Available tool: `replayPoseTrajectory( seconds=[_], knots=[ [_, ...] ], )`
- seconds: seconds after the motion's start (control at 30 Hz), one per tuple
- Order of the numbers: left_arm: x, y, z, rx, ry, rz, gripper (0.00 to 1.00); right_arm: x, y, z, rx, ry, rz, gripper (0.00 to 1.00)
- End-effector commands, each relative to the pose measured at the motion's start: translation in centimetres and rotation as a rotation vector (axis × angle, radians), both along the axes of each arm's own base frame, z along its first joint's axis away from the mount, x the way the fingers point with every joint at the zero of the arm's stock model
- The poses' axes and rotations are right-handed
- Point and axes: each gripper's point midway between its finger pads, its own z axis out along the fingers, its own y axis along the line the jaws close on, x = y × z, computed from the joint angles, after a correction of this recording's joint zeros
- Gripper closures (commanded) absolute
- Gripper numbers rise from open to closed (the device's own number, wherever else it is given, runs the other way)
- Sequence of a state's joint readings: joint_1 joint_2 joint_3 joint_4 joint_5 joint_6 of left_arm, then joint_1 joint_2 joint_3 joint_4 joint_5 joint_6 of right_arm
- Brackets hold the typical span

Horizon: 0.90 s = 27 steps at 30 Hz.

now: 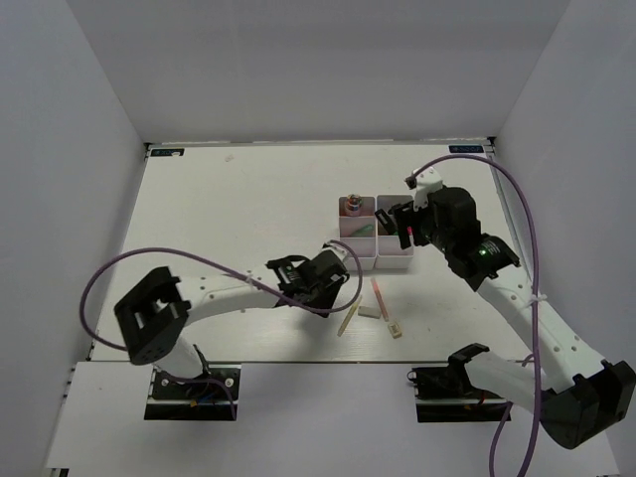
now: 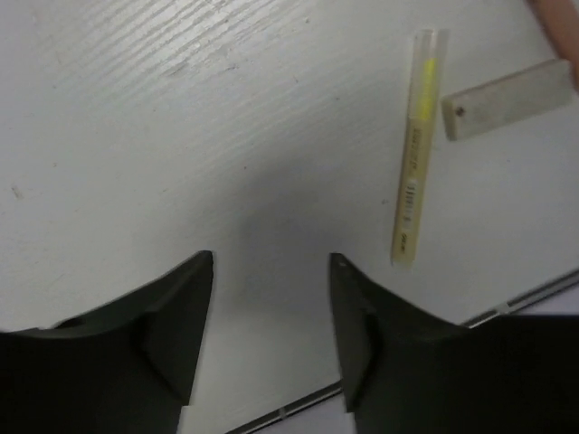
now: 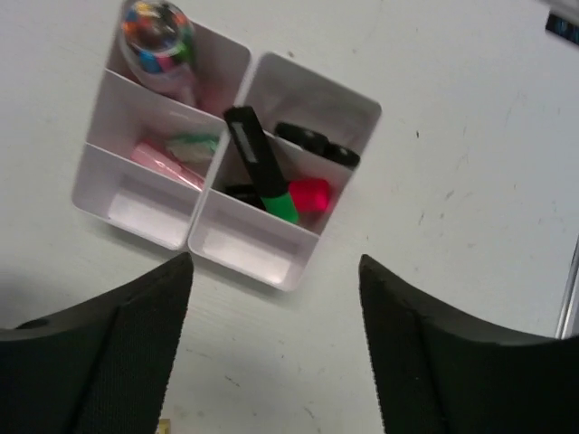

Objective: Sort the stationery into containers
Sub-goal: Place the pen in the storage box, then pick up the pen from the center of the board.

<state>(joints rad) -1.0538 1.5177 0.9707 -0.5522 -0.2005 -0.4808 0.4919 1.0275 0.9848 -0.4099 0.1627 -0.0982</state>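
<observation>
The containers (image 1: 366,248) are two joined white bins with three compartments each at mid-table. In the right wrist view the bins (image 3: 365,112) hold a black-green marker (image 3: 262,167), a pink marker (image 3: 312,194), black scissors handles (image 3: 317,143), and mint-green (image 3: 192,145) and pink (image 3: 163,163) items. My right gripper (image 3: 276,262) is open and empty above the bins' right side (image 1: 402,224). My left gripper (image 1: 336,270) is open and empty (image 2: 271,262), just left of a cream stick (image 2: 413,149) and a grey eraser (image 2: 507,99) on the table.
A small jar of coloured bits (image 3: 158,32) stands in the far left bin. In front of the bins lie the cream stick (image 1: 346,320), a pink stick (image 1: 377,296), the grey eraser (image 1: 370,313) and a tan eraser (image 1: 396,330). The table's front edge (image 2: 507,303) is close by.
</observation>
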Motion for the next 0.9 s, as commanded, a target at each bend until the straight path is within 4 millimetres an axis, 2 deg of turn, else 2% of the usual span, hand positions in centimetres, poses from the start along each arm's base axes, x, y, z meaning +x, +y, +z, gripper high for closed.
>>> replayPoseTrajectory(
  seconds=[0.0,0.03,0.07,0.1,0.17,0.27,0.43,0.67,0.87],
  knots=[
    [2.2,-2.9,2.1,-0.042,-0.102,0.07,0.44,-0.5,-3.2,-1.5,-0.032,0.022,-0.128,0.25],
    [2.3,-3.2,1.5,-0.019,-0.102,0.066,0.46,-0.1,-4.0,-1.3,-0.037,0.002,-0.171,0.39],
    [2.3,-3.4,0.7,0.008,-0.096,0.06,0.46,-0.1,-5.1,-2.3,-0.036,0.022,-0.209,0.51],
    [2.4,-4.6,1.2,0.014,-0.111,0.048,0.46,-0.2,-5.2,-2.3,-0.026,0.019,-0.212,0.59],
    [2.4,-5.2,0.8,0.035,-0.115,0.037,0.43,-0.2,-5.8,-2.9,-0.016,0.03,-0.23,0.59],
    [2.4,-7.0,1.5,0.015,-0.117,0.016,0.39,0.0,-6.7,-2.8,-0.01,0.023,-0.26,0.59],
    [1.6,-8.2,0.5,0.006,-0.073,0.003,0.39,-0.1,-7.2,-3.0,0.008,0.031,-0.272,0.59],
    [0.7,-8.8,-1.1,0.017,-0.025,-0.014,0.42,-0.2,-7.2,-3.3,0.023,0.043,-0.27,0.59],
    [0.7,-9.6,-1.7,0.018,-0.002,-0.022,0.46,-0.2,-7.5,-3.2,0.029,0.04,-0.281,0.59]
  ],
)
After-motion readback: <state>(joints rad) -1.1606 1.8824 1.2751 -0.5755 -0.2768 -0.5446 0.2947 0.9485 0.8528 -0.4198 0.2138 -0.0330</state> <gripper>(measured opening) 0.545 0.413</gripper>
